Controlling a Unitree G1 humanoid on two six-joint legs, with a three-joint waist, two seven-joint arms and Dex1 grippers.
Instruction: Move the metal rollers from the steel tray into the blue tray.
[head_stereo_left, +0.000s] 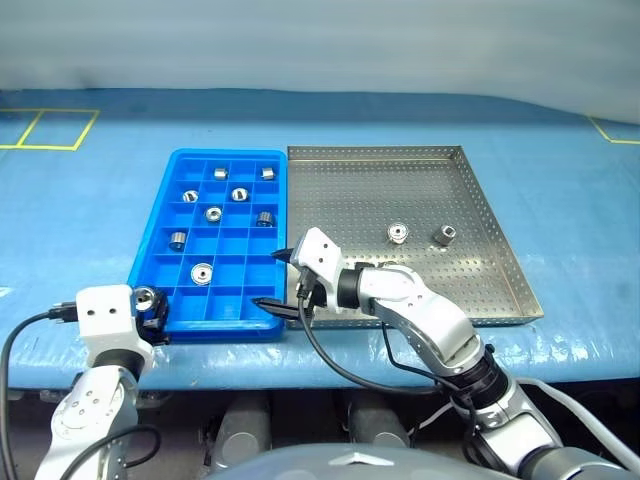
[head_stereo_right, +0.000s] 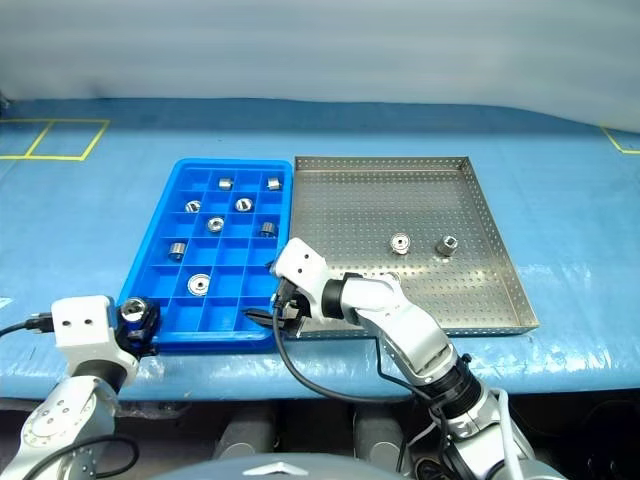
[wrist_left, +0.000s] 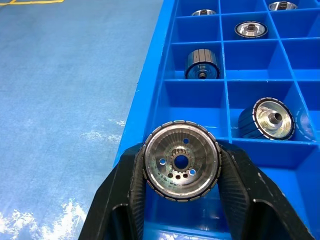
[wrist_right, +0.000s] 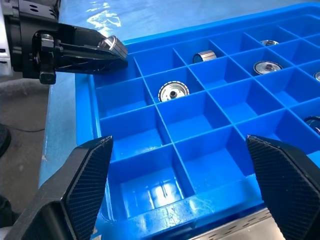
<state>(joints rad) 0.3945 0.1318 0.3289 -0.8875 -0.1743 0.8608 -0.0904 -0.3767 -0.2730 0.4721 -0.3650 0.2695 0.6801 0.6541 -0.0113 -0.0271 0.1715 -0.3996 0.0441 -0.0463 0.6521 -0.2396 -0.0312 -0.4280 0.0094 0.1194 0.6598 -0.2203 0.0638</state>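
Note:
The blue tray (head_stereo_left: 228, 154) lies left of the steel tray (head_stereo_left: 400, 185), and the two touch. Three metal rollers (head_stereo_left: 398, 232) (head_stereo_left: 444, 235) lie on the steel tray's perforated floor. Several rollers (head_stereo_left: 201, 272) sit in the blue tray's compartments. My left gripper (head_stereo_left: 152, 303) is at the blue tray's near left corner, shut on a metal roller (wrist_left: 181, 161) held flat-face towards the camera above the tray's rim. My right gripper (head_stereo_left: 278, 280) hangs open over the blue tray's near right corner, its fingers (wrist_right: 85, 175) wide apart with nothing between them.
Both trays rest on a table under a blue cover (head_stereo_left: 80, 230). Yellow tape marks (head_stereo_left: 45, 128) lie at the far left and far right. The table's front edge (head_stereo_left: 330, 368) runs just behind my arms. A black cable (head_stereo_left: 330, 360) hangs from the right wrist.

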